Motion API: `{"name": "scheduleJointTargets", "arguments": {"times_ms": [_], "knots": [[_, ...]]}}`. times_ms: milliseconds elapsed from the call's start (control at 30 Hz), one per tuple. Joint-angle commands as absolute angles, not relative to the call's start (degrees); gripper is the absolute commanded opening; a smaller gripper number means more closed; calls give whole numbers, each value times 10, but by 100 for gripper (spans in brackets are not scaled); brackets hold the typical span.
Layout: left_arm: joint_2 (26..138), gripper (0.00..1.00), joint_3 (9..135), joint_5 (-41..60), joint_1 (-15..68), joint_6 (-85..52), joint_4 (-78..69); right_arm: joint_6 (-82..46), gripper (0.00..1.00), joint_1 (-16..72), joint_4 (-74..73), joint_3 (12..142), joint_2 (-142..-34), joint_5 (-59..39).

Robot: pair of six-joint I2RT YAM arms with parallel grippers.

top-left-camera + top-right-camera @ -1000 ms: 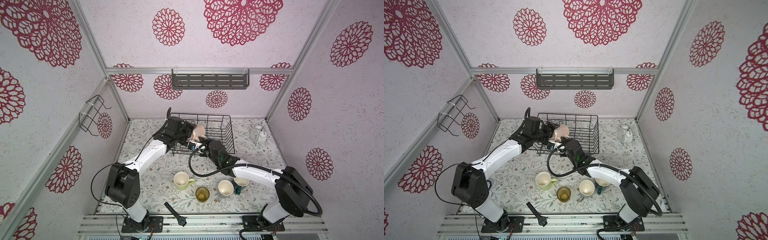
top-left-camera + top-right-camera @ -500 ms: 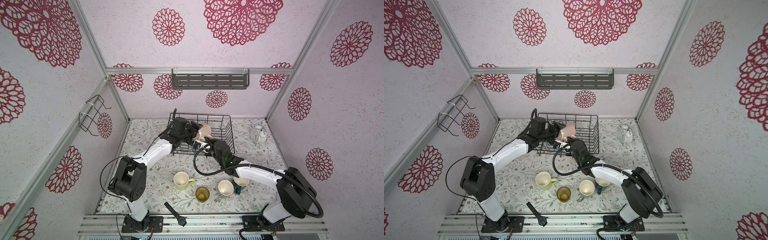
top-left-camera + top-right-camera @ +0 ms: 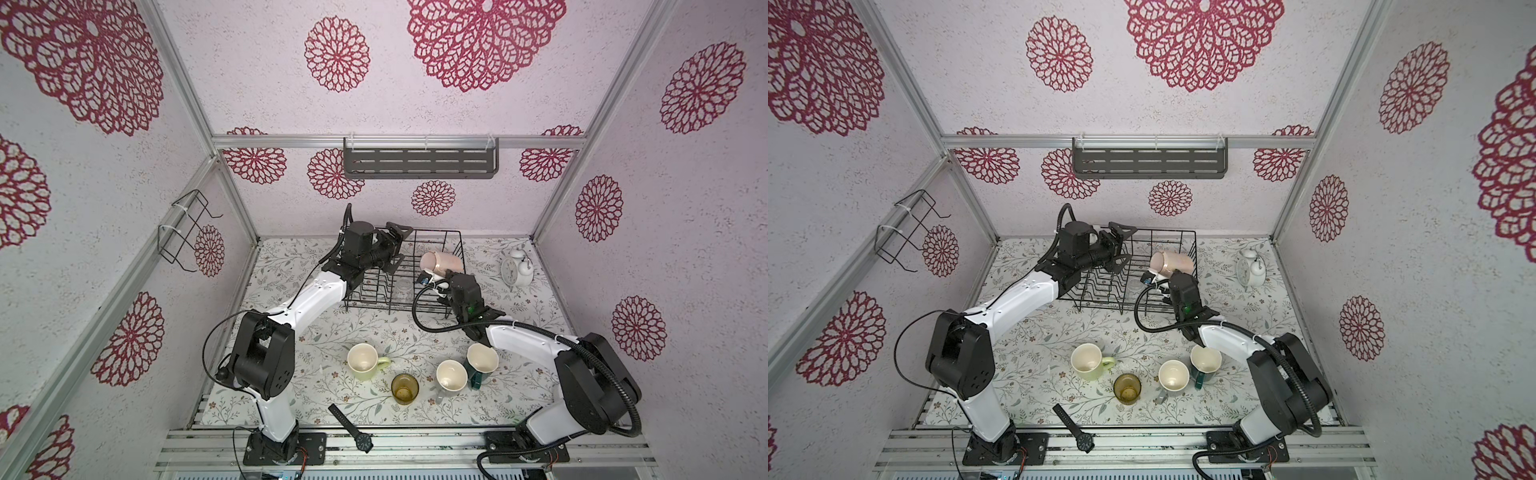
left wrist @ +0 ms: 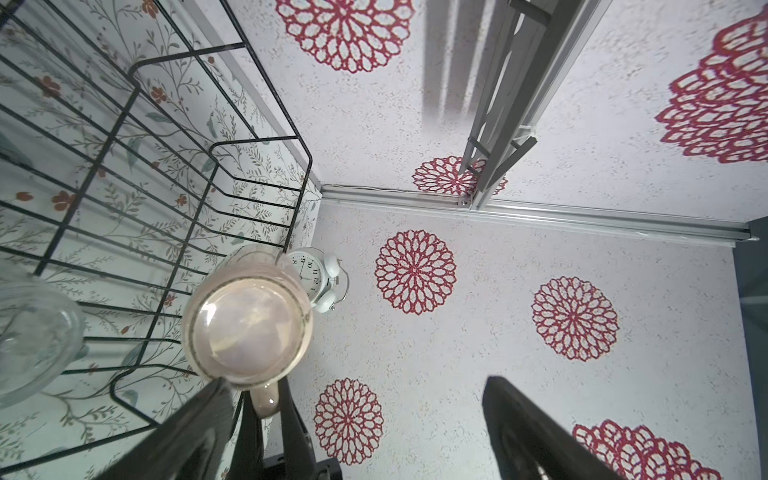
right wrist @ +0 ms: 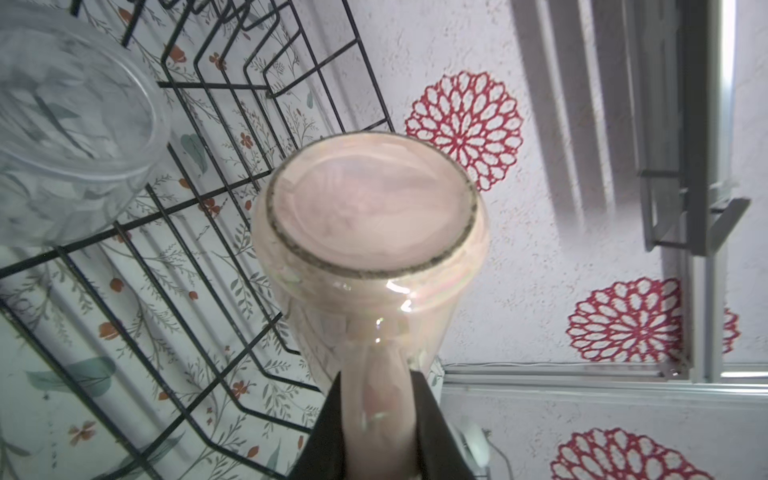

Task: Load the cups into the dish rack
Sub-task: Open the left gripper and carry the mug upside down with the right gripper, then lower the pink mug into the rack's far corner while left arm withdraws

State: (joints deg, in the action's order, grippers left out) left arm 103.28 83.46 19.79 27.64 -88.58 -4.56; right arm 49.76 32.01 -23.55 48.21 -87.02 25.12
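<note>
The tall pink cup [image 3: 440, 262] [image 3: 1173, 262] hangs on its side over the right part of the black wire dish rack [image 3: 432, 231] [image 3: 1167, 230]. My right gripper [image 3: 432, 277] [image 5: 380, 424] is shut on its handle, the cup's base [image 5: 370, 208] towards that wrist camera. My left gripper [image 3: 395, 249] [image 4: 357, 440] is wide open over the rack's back left, holding nothing, apart from the pink cup [image 4: 247, 320]. A small clear glass [image 3: 403, 289] [image 5: 70, 124] sits in the rack. On the table in front stand the yellow-green mug [image 3: 363, 361], amber tumbler [image 3: 404, 388], grey mug [image 3: 450, 375] and teal mug [image 3: 482, 359].
A white alarm clock [image 3: 516, 268] stands right of the rack. A black wristwatch [image 3: 351, 428] lies at the table's front edge. A dark slotted shelf [image 3: 419, 163] hangs on the back wall and a small wire holder [image 3: 187, 235] on the left wall.
My left gripper opened wider and rose, off the pink cup. My right gripper carried the cup by its handle to the right, over the rack.
</note>
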Motion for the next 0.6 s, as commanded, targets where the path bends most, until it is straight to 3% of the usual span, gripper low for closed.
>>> {"name": "scheduleJointTargets", "arguments": {"times_ms": [0, 267, 567], "knots": [[1018, 97, 845, 171, 266, -849, -12, 358, 0, 294, -276, 525, -816, 220], [926, 97, 812, 72, 237, -758, 80, 135, 0, 266, -220, 557, -825, 142], [814, 97, 763, -11, 201, -658, 172, 76, 0, 255, -264, 630, -922, 145]]}}
